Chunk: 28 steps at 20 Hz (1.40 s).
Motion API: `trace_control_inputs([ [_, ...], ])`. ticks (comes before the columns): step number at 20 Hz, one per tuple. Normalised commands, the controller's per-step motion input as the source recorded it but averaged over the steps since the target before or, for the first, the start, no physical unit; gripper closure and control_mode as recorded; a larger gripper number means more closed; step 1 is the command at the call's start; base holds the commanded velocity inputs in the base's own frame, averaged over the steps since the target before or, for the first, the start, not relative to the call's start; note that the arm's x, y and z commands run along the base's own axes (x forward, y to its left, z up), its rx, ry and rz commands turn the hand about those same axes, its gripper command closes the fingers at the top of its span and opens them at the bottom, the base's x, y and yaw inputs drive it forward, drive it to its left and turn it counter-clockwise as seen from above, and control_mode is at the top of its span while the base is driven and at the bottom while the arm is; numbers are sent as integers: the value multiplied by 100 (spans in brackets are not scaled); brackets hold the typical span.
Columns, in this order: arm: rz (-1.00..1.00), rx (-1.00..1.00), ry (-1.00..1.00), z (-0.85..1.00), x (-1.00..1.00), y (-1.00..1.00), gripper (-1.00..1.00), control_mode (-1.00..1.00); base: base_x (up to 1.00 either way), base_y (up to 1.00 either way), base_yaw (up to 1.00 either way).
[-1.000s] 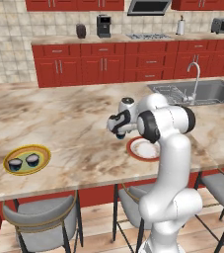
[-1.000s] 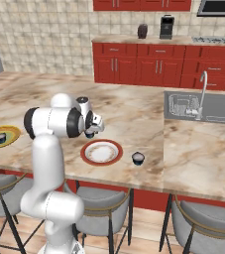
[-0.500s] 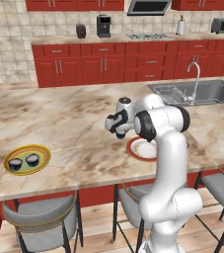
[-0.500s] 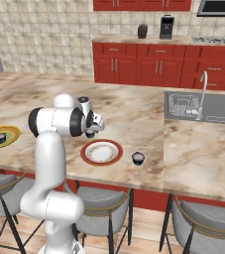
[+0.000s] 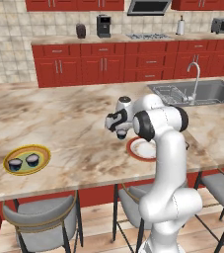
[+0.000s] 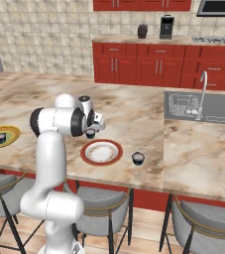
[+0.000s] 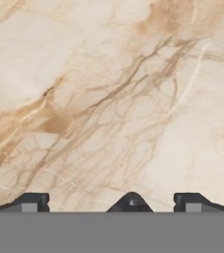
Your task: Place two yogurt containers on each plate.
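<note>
- Beige marble worktop: carries both plates.
- Red-rimmed white plate: bare, flat.
- Yellow-rimmed green plate: holds two cups.
- Gripper: fingers open over a navy yogurt cup, above the worktop beside the red plate.
- Loose navy yogurt cup: upright, axis vertical; probably light, rigid; grasp its sides.

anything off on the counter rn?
Nothing spilled or tipped. Two yogurt cups sit upright on the yellow plate; one cup stands on the counter beside the bare red plate; another stands on the counter under the open tool.

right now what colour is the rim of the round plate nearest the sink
Red, around a white centre: the red-rimmed round plate shows best in the right base view.
</note>
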Motion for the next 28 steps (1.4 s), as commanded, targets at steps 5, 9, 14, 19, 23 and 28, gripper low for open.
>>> trace_control_inputs([
  [5, 0, 0, 0, 0, -6, -5, -100, -100, 0, 0, 0],
  [9, 0, 0, 0, 0, -8, -19, -100, -100, 0, 0, 0],
  [14, 0, 0, 1, 0, -15, -9, -100, -100, 0, 0, 0],
  [19, 0, 0, 0, -2, -14, 1, -100, -100, 0, 0, 0],
  [23, 0, 0, 0, -6, -3, 3, -100, -100, 0, 0, 0],
  [28, 0, 0, 0, -9, -2, 2, -100, -100, 0, 0, 0],
])
